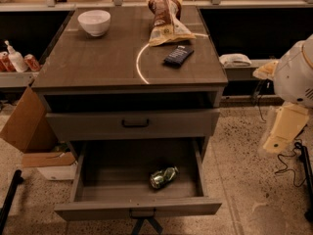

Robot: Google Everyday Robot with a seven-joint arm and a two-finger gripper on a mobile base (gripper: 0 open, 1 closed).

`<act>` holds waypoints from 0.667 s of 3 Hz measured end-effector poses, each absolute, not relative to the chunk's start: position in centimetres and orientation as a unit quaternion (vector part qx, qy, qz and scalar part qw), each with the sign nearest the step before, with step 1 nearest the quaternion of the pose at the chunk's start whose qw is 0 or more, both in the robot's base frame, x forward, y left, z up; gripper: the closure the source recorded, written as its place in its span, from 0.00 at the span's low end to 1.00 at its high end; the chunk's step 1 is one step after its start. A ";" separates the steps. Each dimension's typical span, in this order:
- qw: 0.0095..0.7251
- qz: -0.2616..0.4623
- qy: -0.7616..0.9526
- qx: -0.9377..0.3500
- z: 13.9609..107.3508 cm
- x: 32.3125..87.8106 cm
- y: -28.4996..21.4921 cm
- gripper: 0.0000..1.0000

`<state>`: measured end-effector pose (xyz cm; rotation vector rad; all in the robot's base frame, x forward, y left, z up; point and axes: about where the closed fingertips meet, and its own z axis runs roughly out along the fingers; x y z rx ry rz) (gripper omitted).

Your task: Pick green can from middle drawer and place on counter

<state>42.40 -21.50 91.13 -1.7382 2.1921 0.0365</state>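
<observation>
Judging from how things lie, 0 of the 2 steps, the pick and the place, are done. The green can (pixel 163 177) lies on its side on the floor of the middle drawer (pixel 137 210), right of centre, apart from every wall. The drawer is pulled out and open from above.

The hand (pixel 281 131) hangs low to the right of the cabinet, outside the drawer and well apart from the can. It is apart.

The drawer's right wall stands between the hand and the can, and the closed upper drawer (pixel 135 124) caps the rear, so a reach would likely need to come from above the front.

On the counter (pixel 98 62), a white bowl (pixel 94 22) sits back left, with a chip bag (pixel 167 21) and a dark bar (pixel 178 56) back right. The front left looks the roomiest landing spot, if kept off the edge.
</observation>
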 end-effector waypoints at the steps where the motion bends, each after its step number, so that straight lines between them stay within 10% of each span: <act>1: 0.171 0.013 0.772 -0.612 91.1 42.4 -21.5 0.00; 2: 0.177 0.020 0.761 -0.624 89.5 42.4 -21.2 0.00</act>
